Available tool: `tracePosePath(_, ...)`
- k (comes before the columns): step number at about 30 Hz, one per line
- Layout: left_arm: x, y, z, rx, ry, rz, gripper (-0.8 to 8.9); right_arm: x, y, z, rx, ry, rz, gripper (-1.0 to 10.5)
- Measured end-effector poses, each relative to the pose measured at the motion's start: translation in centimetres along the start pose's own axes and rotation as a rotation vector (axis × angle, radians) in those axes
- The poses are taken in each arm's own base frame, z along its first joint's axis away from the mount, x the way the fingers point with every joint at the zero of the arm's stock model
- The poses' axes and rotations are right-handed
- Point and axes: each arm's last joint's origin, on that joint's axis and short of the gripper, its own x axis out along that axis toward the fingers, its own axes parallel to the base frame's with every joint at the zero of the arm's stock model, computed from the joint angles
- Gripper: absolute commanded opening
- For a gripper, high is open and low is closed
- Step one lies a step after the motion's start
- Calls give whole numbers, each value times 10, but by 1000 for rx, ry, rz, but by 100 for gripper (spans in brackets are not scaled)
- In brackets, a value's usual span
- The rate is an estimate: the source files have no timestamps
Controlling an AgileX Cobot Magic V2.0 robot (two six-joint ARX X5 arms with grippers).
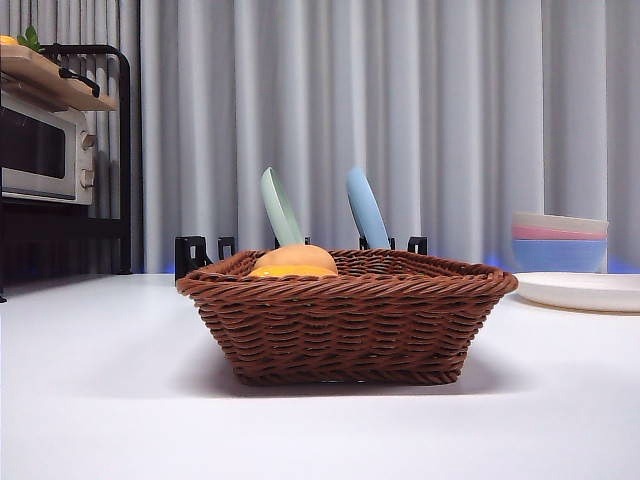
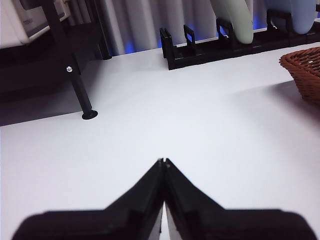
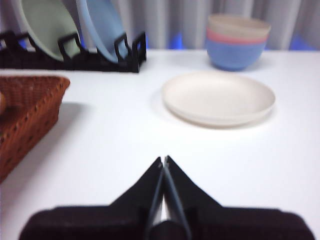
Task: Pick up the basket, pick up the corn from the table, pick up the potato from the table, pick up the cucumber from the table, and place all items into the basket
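Observation:
The brown wicker basket (image 1: 350, 318) stands on the white table (image 1: 100, 400) in the middle of the front view. The tan potato (image 1: 296, 258) and the orange-yellow corn (image 1: 292, 271) show just above its rim, inside it. The cucumber is hidden. My left gripper (image 2: 163, 162) is shut and empty, low over bare table, with the basket's corner (image 2: 305, 70) off to its side. My right gripper (image 3: 163, 160) is shut and empty on the basket's other side, the basket's edge (image 3: 25, 115) beside it. Neither arm shows in the front view.
A black dish rack (image 1: 200, 250) behind the basket holds a green plate (image 1: 281, 208) and a blue plate (image 1: 366, 208). A cream plate (image 3: 218, 97) and stacked bowls (image 3: 238, 41) sit to the right. A shelf with a toaster oven (image 1: 45, 150) stands at the far left.

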Motion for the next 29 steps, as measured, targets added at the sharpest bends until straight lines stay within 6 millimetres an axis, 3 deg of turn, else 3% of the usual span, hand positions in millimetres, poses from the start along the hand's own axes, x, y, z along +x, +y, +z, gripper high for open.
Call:
tracePosePath(9,0,0,0,0,0,0,-3,0,0,-1,87,6,0,-16)
tracePosePath(29,0,0,0,0,0,0,-3,0,0,-1,98,11,0,-16)
